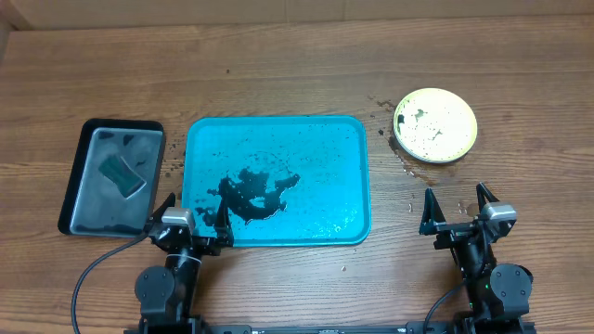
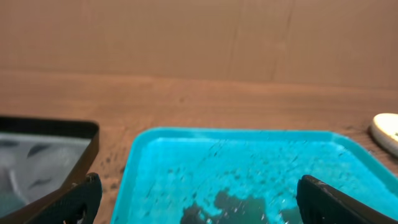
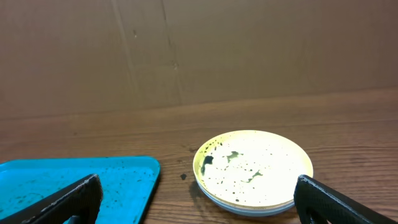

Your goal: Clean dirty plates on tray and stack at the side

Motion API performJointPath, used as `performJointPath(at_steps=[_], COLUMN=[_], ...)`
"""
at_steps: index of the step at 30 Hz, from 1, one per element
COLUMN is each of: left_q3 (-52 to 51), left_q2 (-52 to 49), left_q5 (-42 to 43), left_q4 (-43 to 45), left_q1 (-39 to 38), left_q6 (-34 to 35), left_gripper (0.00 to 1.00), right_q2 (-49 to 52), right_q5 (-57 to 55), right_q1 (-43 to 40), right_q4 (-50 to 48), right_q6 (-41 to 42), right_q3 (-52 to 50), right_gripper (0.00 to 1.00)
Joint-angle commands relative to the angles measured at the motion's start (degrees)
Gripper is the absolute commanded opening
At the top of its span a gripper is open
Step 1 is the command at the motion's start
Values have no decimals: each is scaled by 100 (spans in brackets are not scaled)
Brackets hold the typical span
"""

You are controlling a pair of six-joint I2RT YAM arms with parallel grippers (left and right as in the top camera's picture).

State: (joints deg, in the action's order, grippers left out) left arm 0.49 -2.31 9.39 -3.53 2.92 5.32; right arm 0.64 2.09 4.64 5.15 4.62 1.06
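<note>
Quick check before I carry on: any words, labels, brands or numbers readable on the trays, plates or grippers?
No readable text in any view.
Turquoise-blue plastic tray: black smears and specks only, no print.
Yellow-green round plastic plate: black specks only.
Black tray with grey inside: no label visible.
Left gripper and right gripper: no markings visible.

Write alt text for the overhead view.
A turquoise tray, smeared black and holding no plates, lies mid-table; a speckled yellow-green plate sits to its right. A black tray with a sponge lies left; the left end effector and right end effector are open in front.
</note>
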Motion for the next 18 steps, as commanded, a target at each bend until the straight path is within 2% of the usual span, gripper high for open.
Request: performJointPath(at_steps=[1,18], left_q3=[-22,-22], left_q2=[214,205], left_q5=[-109,-319], left_q4=[-33,-48], left_q1=[-109,-107], left_q6=[-175,-170], left_gripper=[100,100], right_q2=[-48,-48], right_q5=[-55,-55], right_q1=[17,17], right_q4=[-35,-35], right_q6=[-17,-17], right_q3=[-59,-59], right_gripper=[100,100])
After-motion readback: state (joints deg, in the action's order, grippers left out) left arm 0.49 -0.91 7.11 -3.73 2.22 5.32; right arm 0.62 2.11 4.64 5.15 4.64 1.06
